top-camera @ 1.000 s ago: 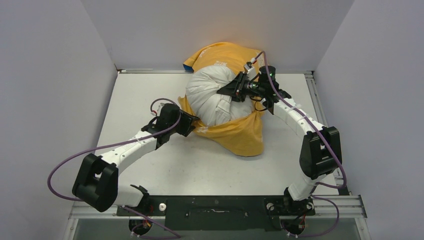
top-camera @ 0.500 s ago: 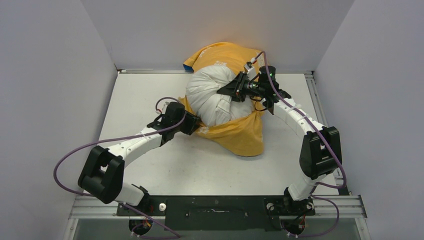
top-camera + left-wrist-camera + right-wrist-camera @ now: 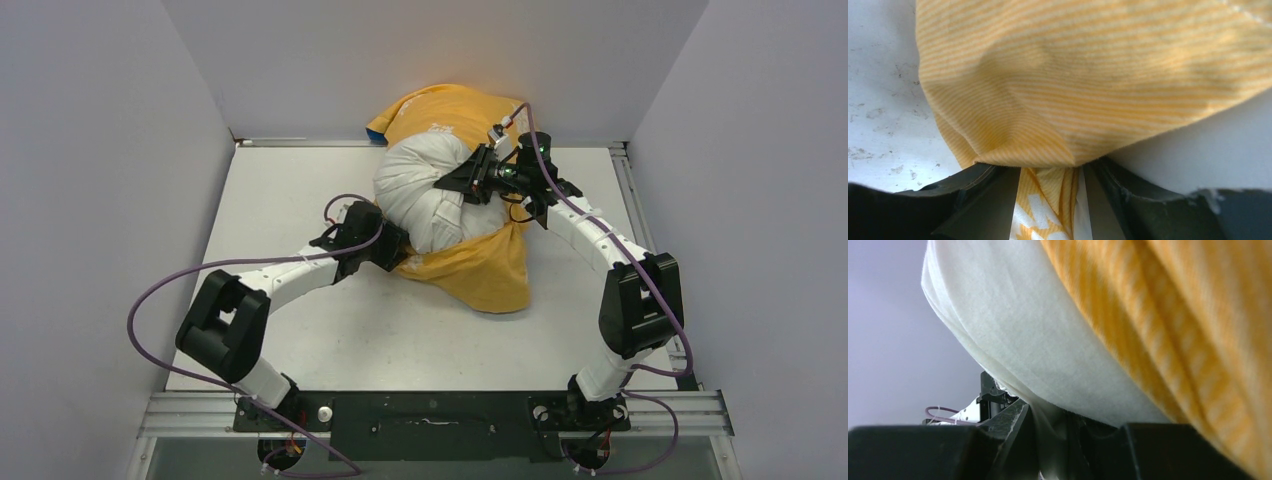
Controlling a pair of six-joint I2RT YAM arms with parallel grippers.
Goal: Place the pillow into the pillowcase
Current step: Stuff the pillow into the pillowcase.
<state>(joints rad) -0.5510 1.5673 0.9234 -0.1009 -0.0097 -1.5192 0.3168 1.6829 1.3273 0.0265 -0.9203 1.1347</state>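
The off-white pillow (image 3: 425, 195) lies at the back middle of the table, partly inside the orange-yellow pillowcase (image 3: 480, 268), whose open end bunches around its near side and whose far part rises against the back wall. My left gripper (image 3: 396, 247) is half open around the pillowcase's near-left edge; orange fabric (image 3: 1048, 195) with white lettering lies between its jaws. My right gripper (image 3: 452, 184) is shut on a fold of the pillow (image 3: 1048, 415) on its top right side. The pillowcase also shows beside the pillow in the right wrist view (image 3: 1198, 330).
The white table (image 3: 300, 190) is walled by grey panels at left, right and back. A blue sliver of the pillowcase (image 3: 374, 134) shows at the back wall. The arms' bases stand on a black rail (image 3: 430, 412) at the near edge.
My left arm has moved to the right and slightly back, pushing the pillowcase edge closer against the pillow. The right arm and pillow have stayed still.
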